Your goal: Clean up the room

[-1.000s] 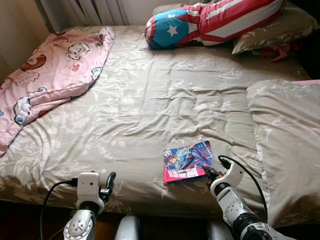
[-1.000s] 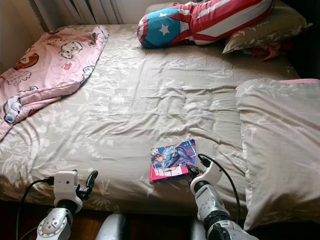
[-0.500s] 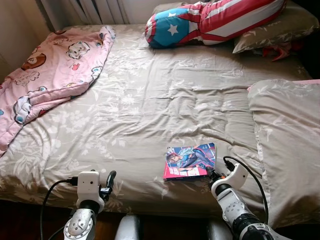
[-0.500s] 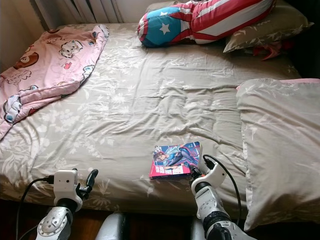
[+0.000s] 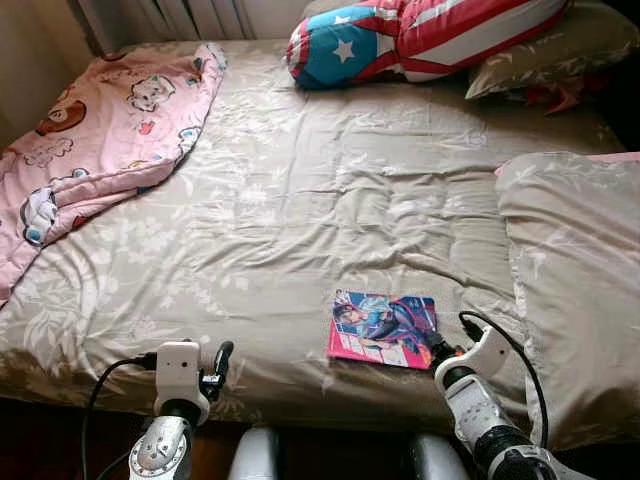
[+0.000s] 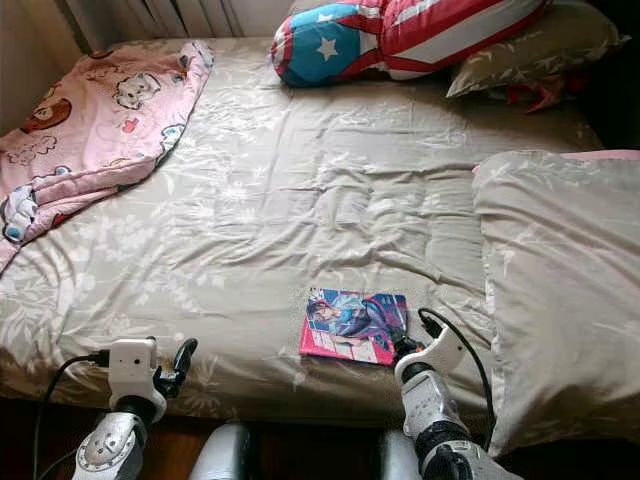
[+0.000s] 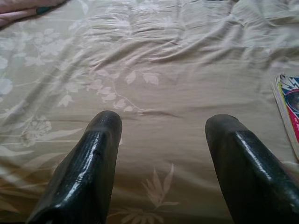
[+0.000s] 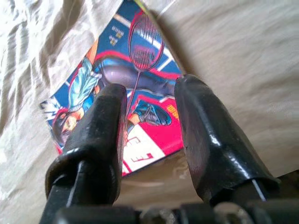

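Observation:
A comic book (image 5: 383, 328) with a pink and blue cover lies flat on the beige flowered bed sheet (image 5: 300, 200), near the bed's front edge. My right gripper (image 5: 438, 347) is at the book's right corner, low over the sheet. In the right wrist view its fingers (image 8: 100, 121) stand apart, open, with the book's cover (image 8: 117, 88) showing between and beyond them. My left gripper (image 5: 219, 360) hovers at the front edge of the bed to the left, open, with only sheet (image 7: 159, 84) between its fingers (image 7: 93, 154). The book's edge (image 7: 287, 107) shows off to one side.
A pink cartoon blanket (image 5: 100, 130) is bunched at the far left of the bed. A red, white and blue star cushion (image 5: 420, 35) and a beige pillow (image 5: 540, 60) lie at the head. A large beige pillow (image 5: 575, 270) fills the right side.
The book has turned clockwise and now lies squarer to the bed's front edge. My right gripper has shifted a little to the right with it. The left arm has not moved.

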You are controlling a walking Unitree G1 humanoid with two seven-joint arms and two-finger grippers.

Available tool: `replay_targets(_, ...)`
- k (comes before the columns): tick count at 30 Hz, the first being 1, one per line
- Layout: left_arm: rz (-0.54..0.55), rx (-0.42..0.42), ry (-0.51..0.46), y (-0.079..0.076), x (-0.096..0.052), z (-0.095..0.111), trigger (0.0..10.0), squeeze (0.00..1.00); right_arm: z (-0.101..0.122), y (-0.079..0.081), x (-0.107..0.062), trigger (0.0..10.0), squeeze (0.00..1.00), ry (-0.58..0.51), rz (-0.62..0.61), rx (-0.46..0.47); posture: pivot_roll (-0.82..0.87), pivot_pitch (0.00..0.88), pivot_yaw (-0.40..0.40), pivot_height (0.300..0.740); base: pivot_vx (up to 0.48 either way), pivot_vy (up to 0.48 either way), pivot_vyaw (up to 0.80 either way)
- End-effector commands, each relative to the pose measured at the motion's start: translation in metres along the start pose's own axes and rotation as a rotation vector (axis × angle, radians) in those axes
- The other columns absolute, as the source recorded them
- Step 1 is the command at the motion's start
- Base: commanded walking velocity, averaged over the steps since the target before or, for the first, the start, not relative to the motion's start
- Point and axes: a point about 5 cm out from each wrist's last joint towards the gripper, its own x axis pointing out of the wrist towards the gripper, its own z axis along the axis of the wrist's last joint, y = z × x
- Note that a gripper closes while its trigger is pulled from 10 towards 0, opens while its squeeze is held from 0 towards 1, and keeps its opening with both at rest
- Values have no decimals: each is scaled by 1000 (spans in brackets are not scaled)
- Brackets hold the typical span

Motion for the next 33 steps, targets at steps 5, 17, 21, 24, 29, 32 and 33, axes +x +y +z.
replay_targets(5, 2, -1, 27, -1, -2, -6, 10000, 0, 2, -5, -1, 10000, 0, -10, -24, -66, 58, 153, 66, 638, 0, 0, 0)
replay_targets(17, 75, -123, 176, -3, -1, -43, 10000, 0, -4, -7, -10, 10000, 0, -85, 82, -585, 1, 94, 31, 653, 0, 0, 0)
replay_targets(21, 63, -120, 220, -5, 2, -50, 10000, 0, -12, -19, -14, 10000, 0, -54, 55, -590, -12, 77, 21, 678, 0, 0, 0)
replay_targets(24, 50, -118, 251, -8, 6, -55, 10000, 0, -18, -30, -18, 10000, 0, -11, 16, -611, -20, 70, 16, 703, 0, 0, 0)
replay_targets(29, 43, -105, 361, -9, 2, -74, 10000, 0, -31, -51, -27, 10000, 0, 65, -58, -639, -32, 28, 23, 728, 0, 0, 0)
replay_targets(32, 41, -95, 412, -9, 0, -81, 10000, 0, -37, -58, -30, 10000, 0, 104, -87, -633, -38, 7, 21, 740, 0, 0, 0)
replay_targets(33, 41, -95, 412, -9, 0, -81, 10000, 0, -37, -58, -30, 10000, 0, 104, -87, -633, -38, 7, 21, 740, 0, 0, 0)
